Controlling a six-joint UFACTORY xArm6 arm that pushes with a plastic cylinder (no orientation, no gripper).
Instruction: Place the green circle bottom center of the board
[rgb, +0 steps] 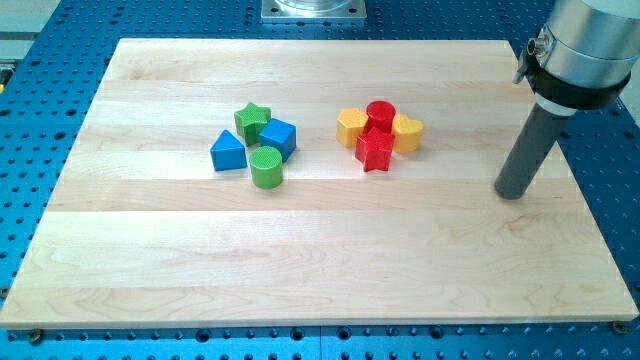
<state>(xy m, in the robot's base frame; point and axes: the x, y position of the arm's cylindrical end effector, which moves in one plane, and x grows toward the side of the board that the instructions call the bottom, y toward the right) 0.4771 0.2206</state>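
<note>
Green circle (266, 167) may drag its blue triangle (228, 152) neighbour along when my tip (511, 192), pincer-less near the worktop's (320, 270) right edge, pushes it.

My tip (512, 193) down on the view's right, dark rod slanting up to its grey mount.

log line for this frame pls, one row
task: green circle to bottom center | status: not started | my tip: view's right, far from all blocks | circle: left cluster, below blue cube, beside blue triangle
</note>
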